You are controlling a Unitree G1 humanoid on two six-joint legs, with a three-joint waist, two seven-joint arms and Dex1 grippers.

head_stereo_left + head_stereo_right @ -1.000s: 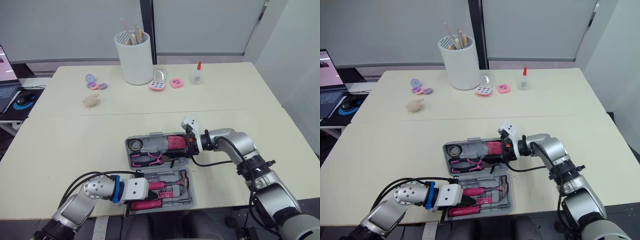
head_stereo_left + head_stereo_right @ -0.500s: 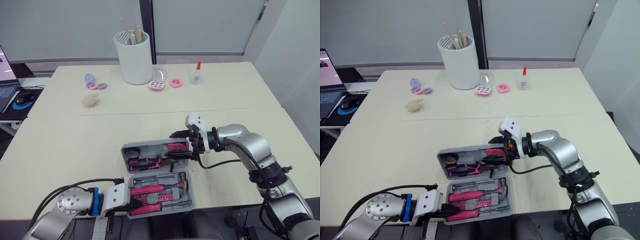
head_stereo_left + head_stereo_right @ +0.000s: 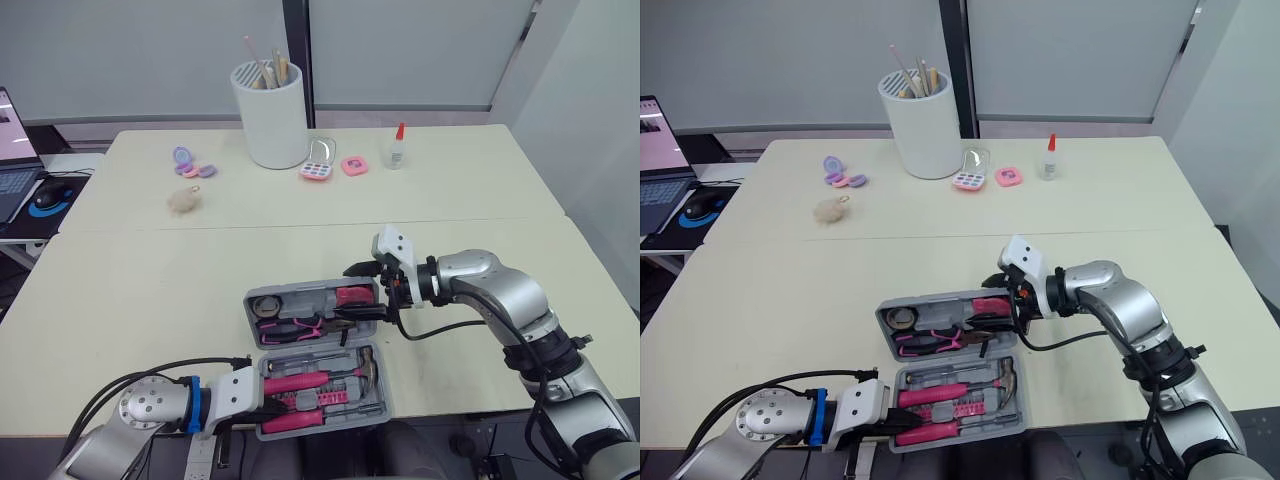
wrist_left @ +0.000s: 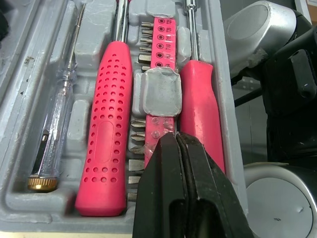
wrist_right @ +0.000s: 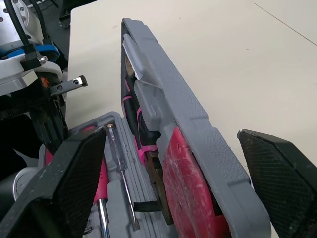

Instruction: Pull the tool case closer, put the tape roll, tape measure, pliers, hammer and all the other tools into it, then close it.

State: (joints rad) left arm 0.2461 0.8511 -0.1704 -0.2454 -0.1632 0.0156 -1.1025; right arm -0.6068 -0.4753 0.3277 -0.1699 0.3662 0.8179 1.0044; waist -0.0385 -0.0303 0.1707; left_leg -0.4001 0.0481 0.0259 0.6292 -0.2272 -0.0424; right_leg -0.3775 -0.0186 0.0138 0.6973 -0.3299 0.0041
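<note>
Right pincer (image 3: pixel 358 291) spread astride tool case (image 3: pixel 305 297); cream table (image 3: pixel 150 270), laptop (image 3: pixel 12 180) far left.

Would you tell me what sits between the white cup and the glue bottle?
An open makeup palette and a small pink case, seen in the left eye view.

tool case (image 3: pixel 310 292): grey, open, far half tilted up | tape roll (image 3: pixel 266 305), pliers (image 3: pixel 298 325) in it | hammer (image 3: pixel 300 382) in near half
</note>
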